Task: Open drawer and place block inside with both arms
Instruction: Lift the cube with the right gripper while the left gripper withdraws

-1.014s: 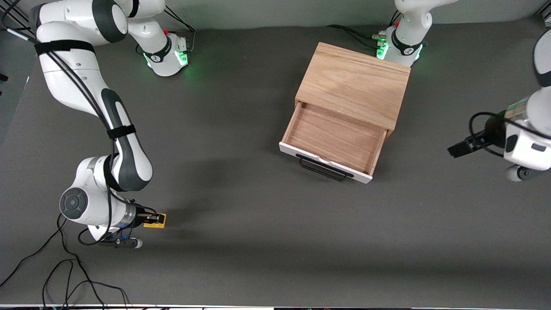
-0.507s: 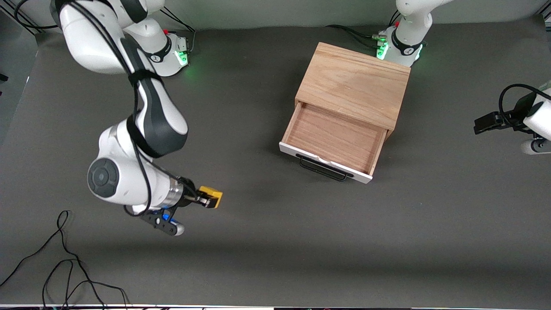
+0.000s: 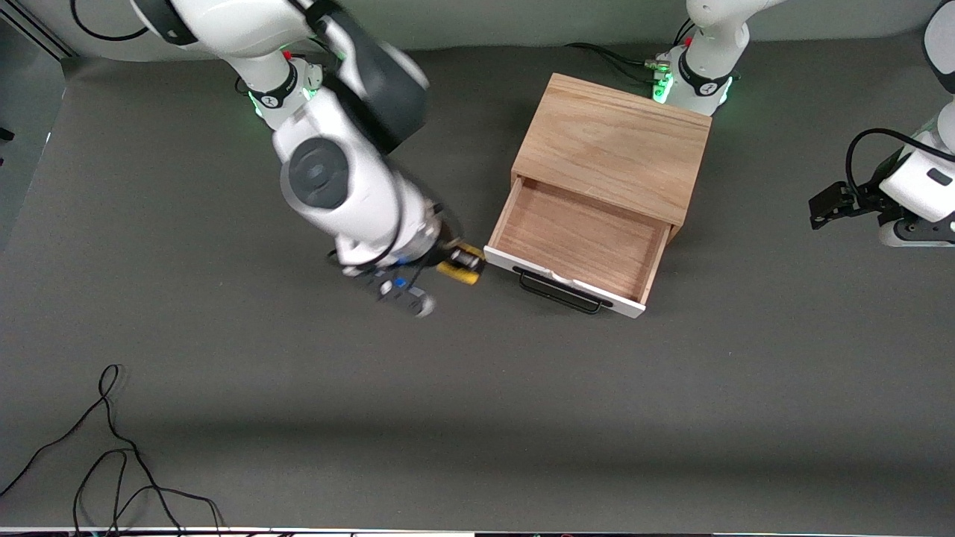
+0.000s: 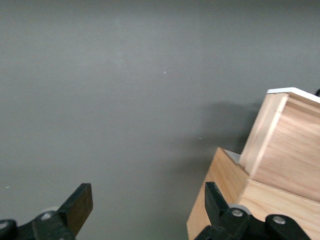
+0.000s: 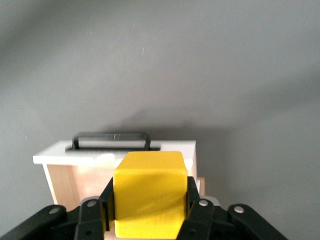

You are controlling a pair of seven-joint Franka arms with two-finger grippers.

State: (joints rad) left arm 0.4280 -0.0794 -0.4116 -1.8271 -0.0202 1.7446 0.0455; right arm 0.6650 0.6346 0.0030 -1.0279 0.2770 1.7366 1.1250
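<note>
carried up off the table since a second ago: block [image 3: 460, 270], clamped in the right gripper [image 3: 464, 261], now in the air just beside the drawer [image 3: 574, 242] corner at the right arm's end. pulled out of the wooden box [image 3: 612, 145], drawer interior bare, black handle [image 3: 559, 292] facing the front camera. parked over the table at the left arm's end, left gripper [image 3: 827, 203] with fingers [image 4: 77, 207] spread apart, holding nothing. no readable writing.

My left gripper [image 4: 145, 207] is hanging with its two black fingers [image 4: 79, 206] spread wide apart over bare grey table [image 4: 125, 90] — and the light wooden box [image 4: 235, 195] with its pulled-out drawer [image 4: 285, 140] is showing just beside one fingertip.
</note>
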